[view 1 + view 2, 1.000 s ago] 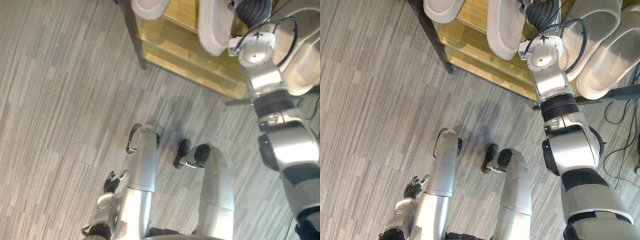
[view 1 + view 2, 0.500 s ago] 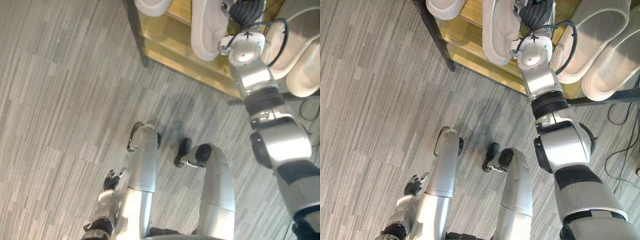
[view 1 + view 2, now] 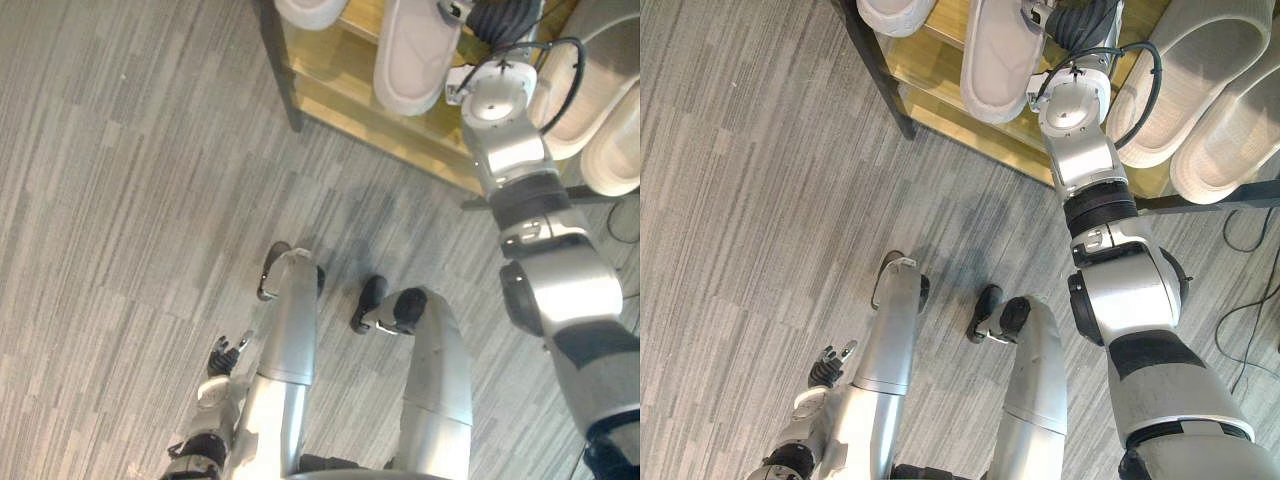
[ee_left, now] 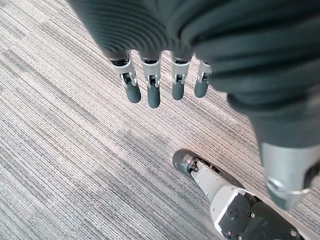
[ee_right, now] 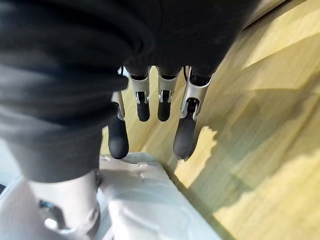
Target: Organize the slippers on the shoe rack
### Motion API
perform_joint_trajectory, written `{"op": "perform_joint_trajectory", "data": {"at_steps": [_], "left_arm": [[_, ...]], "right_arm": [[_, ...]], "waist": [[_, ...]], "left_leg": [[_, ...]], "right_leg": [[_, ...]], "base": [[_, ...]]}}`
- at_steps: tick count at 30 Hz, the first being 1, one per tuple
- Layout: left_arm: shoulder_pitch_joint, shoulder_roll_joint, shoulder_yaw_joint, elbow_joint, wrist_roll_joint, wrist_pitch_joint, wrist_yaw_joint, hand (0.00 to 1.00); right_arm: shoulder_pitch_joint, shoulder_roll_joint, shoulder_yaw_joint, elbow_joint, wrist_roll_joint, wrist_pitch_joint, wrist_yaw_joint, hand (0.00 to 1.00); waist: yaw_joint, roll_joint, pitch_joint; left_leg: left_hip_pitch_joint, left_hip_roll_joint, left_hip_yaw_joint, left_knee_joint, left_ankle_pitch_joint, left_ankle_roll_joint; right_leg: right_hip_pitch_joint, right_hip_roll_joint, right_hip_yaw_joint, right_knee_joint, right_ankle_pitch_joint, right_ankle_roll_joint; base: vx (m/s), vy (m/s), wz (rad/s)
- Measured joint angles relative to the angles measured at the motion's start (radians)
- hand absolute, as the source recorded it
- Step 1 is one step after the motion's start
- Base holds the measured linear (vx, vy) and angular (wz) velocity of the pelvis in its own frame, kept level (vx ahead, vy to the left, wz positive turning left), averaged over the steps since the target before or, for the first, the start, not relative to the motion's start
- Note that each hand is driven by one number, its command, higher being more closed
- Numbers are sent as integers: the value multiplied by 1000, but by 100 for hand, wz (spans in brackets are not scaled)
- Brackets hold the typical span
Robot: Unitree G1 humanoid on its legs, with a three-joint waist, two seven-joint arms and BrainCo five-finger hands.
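Grey striped carpet floor (image 3: 120, 200), wooden shoe rack (image 3: 950, 120) at its far side. Nearest: left hand (image 4: 153, 92) hangs low over the carpet, fingers straight and slack, holding nothing. Right arm stretched forward to the rack; right hand (image 5: 162, 107) over the shelf boards, fingers loose and pointing forward, curled round nothing. White slipper (image 3: 998, 60) lies on the shelf just beside that hand, near end at the front edge; contact not clear. Pair of slippers (image 3: 1185, 75) toward the shelf's right end, lone slipper (image 3: 890, 12) by the left end. Step judged: squaring up the white slipper. Next move probably calls for a flat-fingered nudge to line it up with the others
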Motion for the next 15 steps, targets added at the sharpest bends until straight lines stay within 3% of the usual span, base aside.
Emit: {"op": "perform_joint_trajectory", "data": {"at_steps": [5, 15], "left_arm": [[-1, -1, -1, 0, 0, -3, 0, 0], [-12, -5, -10, -8, 0, -3, 0, 0]], "right_arm": [[1, 0, -17, -22, 4, 0, -9, 0], [145, 57, -133, -301, -3, -16, -65, 0]], "waist": [[0, 7, 4], [-1, 21, 12]], "left_leg": [[2, 1, 1, -3, 1, -1], [36, 6, 12, -33, 8, -4]], "right_leg": [[0, 0, 1, -3, 2, -3], [30, 2, 6, -27, 4, -6]], "base": [[0, 0, 0], [0, 0, 0]]}}
